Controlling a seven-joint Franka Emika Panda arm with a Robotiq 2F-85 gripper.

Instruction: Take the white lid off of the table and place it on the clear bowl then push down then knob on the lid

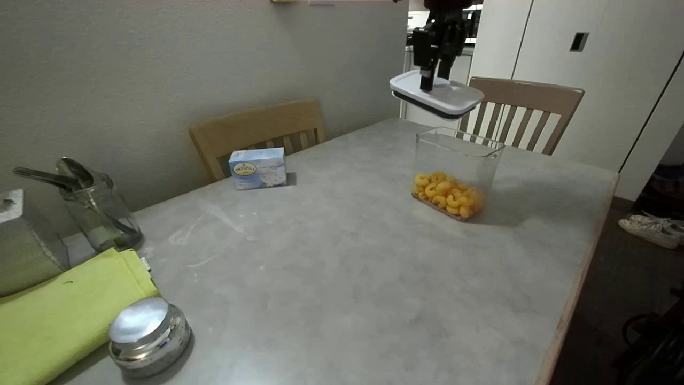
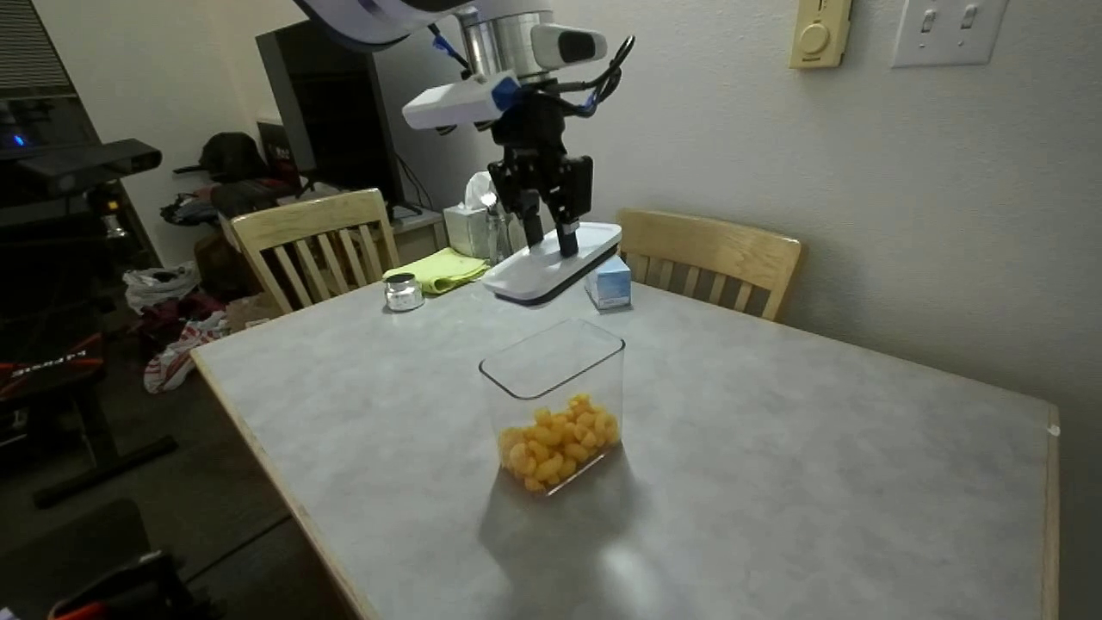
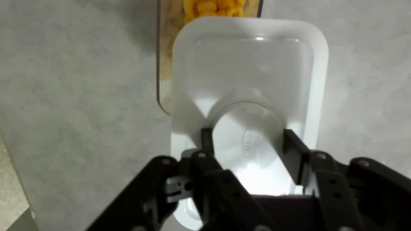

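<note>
The white lid is being held in the air by the tool, whose fingers are being pressed, partly spread, against opposite sides of the knob. In both exterior views the lid is being suspended above the clear bowl, apart from its rim, and a dark band is being shown along the lid's lower edge. The bowl is being supported upright by the counter, and orange-yellow pasta pieces are being contained in the bowl's lower part. In the wrist view, part of the bowl is being covered by the lid, while a corner of the bowl and some pasta are being shown past the lid's edges. How level the lid is being held is being made hard to judge by the angles.

In an exterior view, a blue-white box is being seen near the counter's edge, well apart from the bowl. Cutlery is being held in a glass jar, and a folded yellow-green cloth is being seen just beside a round shiny container.
</note>
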